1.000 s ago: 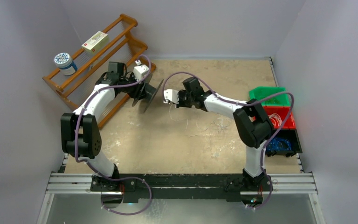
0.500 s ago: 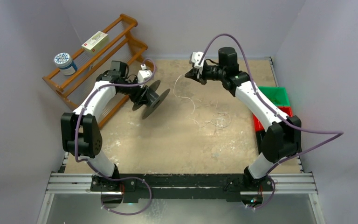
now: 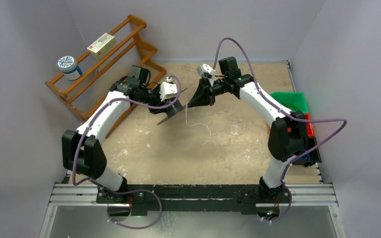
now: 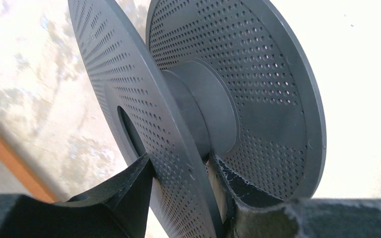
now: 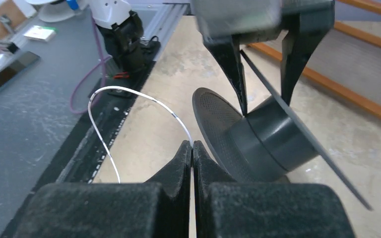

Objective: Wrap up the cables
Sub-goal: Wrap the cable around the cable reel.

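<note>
A black perforated spool (image 3: 171,111) hangs above the table's middle, gripped by my left gripper (image 3: 174,104) on one flange (image 4: 144,129). Its hub (image 4: 203,109) is bare. My right gripper (image 3: 194,101) is shut on the end of a thin white cable (image 5: 129,96), right beside the spool (image 5: 263,144). The cable (image 3: 198,125) trails down from the right gripper to a loose tangle (image 3: 235,128) on the table.
A wooden rack (image 3: 104,64) with a box and a round tin stands at the back left. Green (image 3: 290,99), red (image 3: 307,130) and black (image 3: 313,157) bins line the right edge. The arms' purple cords loop above both arms.
My right gripper rose and turned, carrying the cable end. My left gripper moved the spool right and tilted it toward the right gripper.
</note>
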`<control>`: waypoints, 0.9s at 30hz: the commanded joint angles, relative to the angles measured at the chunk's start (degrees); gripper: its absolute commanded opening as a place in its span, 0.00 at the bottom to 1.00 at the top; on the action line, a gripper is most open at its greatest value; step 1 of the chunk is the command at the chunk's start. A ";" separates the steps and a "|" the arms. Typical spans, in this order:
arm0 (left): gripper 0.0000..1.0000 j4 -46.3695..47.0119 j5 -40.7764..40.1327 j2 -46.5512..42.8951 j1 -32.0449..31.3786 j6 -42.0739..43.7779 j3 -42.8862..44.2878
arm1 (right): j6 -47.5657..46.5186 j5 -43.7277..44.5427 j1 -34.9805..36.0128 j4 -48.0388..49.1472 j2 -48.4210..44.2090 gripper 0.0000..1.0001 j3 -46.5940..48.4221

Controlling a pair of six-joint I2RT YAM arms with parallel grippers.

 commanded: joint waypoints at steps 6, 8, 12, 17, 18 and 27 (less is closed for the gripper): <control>0.00 5.57 -0.13 -6.40 -2.23 4.75 -2.28 | 2.87 -11.65 -0.30 -1.69 -0.88 0.00 1.07; 0.00 3.93 -1.29 -5.43 -2.63 5.39 -2.20 | 2.66 -10.96 -0.32 -1.58 -2.29 0.00 1.24; 0.00 4.95 -4.54 -3.82 -2.84 2.25 -2.22 | 3.77 -11.61 -0.32 0.26 -5.27 0.00 0.35; 0.00 8.88 -6.55 -3.22 -2.84 -1.12 -2.80 | 6.75 -13.99 -0.32 4.30 -8.73 0.00 -2.00; 0.00 8.87 -6.31 -3.05 -2.92 -1.20 -2.74 | 8.01 -14.11 -0.32 6.01 -9.31 0.00 -2.77; 0.00 4.47 3.26 -3.77 -3.73 0.79 -2.29 | 13.30 -7.20 -0.23 14.61 -7.53 0.00 -6.57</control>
